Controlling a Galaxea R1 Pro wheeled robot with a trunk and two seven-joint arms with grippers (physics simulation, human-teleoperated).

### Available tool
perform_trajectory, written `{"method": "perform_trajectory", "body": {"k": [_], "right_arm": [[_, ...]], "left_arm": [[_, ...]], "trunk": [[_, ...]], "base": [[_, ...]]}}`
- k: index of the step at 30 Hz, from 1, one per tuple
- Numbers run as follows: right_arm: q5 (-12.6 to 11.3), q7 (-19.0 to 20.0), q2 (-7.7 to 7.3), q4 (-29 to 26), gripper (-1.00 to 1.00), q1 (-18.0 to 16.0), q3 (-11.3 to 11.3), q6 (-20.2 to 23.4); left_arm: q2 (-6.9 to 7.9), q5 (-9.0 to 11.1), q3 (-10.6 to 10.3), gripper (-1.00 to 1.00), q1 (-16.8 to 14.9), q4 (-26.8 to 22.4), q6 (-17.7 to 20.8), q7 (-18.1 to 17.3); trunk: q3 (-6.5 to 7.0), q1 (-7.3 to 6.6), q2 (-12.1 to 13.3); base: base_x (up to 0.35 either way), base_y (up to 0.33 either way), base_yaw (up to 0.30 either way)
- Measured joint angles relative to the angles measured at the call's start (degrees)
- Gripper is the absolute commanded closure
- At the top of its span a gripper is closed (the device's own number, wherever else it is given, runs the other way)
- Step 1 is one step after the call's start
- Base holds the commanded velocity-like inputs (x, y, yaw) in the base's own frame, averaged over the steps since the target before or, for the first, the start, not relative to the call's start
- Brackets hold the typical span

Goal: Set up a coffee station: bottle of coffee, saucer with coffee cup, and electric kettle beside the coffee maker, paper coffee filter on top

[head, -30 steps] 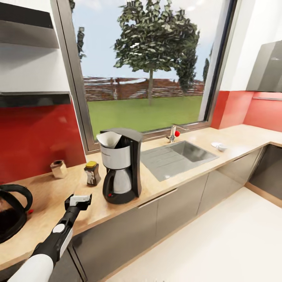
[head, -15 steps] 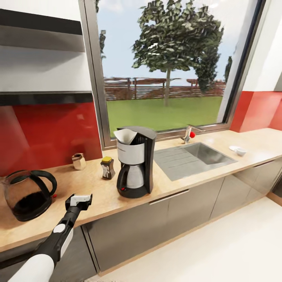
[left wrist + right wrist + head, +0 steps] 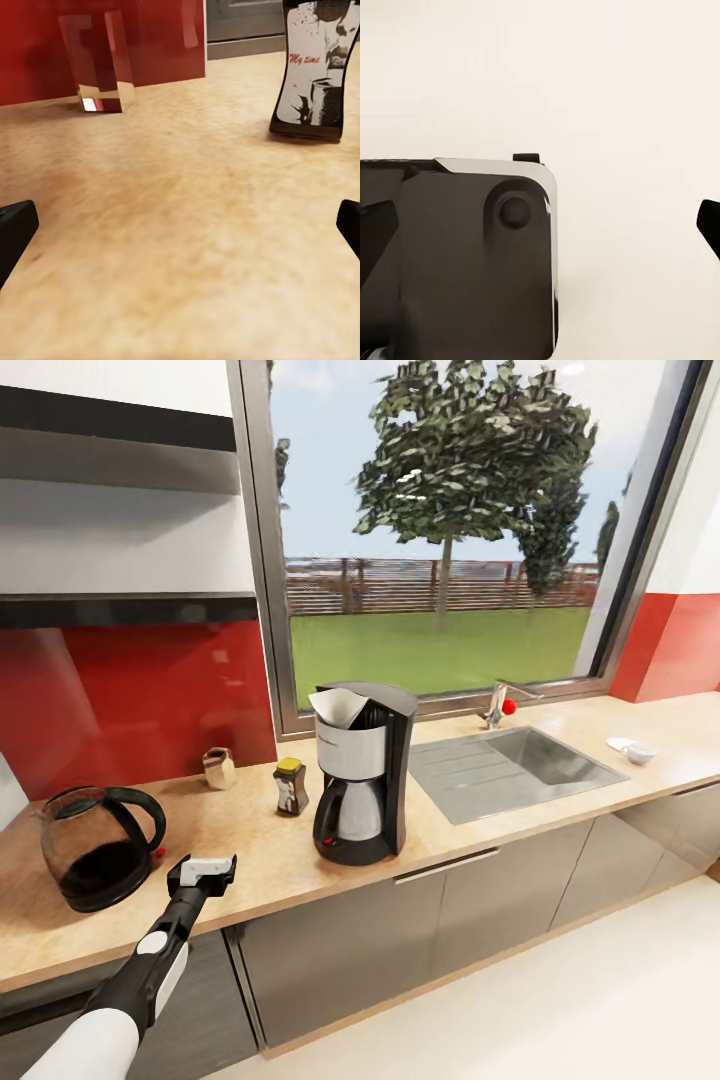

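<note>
We held our left gripper (image 3: 203,871) spread wide, empty, over the counter (image 3: 250,850) between kettle (image 3: 95,847) and coffee maker (image 3: 363,772); our right gripper (image 3: 540,225) gaped too.

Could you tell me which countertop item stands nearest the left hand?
The dark round glass electric kettle, just beside the left hand; the others stand farther back.

The left arm (image 3: 120,990) is black with white shells, ending in a white-topped black wrist block.
</note>
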Motion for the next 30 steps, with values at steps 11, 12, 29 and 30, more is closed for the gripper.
{"method": "perform_trajectory", "body": {"k": [11, 12, 29, 30], "right_arm": [[0.0, 0.0, 0.00, 0.0, -1.00, 0.0, 0.0, 0.0], [0.0, 0.0, 0.00, 0.0, -1.00, 0.0, 0.0, 0.1], [0.0, 0.0, 0.00, 0.1, -1.00, 0.0, -0.1, 0.1], [0.0, 0.0, 0.00, 0.1, -1.00, 0.0, 0.0, 0.1]], "left_arm": [[-0.09, 0.0, 0.0, -1.00, 0.0, 0.0, 0.0, 0.0], [-0.09, 0.0, -0.1, -1.00, 0.0, 0.0, 0.0, 0.0], [-4.29, -0.2, -0.4, -1.00, 9.8, -1.5, -8.3, -4.0], [-4.36, -0.2, -0.4, -1.00, 11.4, -1.5, -9.5, -4.1]], "trunk": [[-0.01, 0.00, 0.0], [0.00, 0.00, 0.0], [-0.02, 0.00, 0.0], [-0.01, 0.00, 0.0]], "base": [[0.000, -0.005, 0.009], [0.000, -0.112, 0.107], [-0.026, -0.105, 0.090], [0.000, 0.000, 0.000]]}}
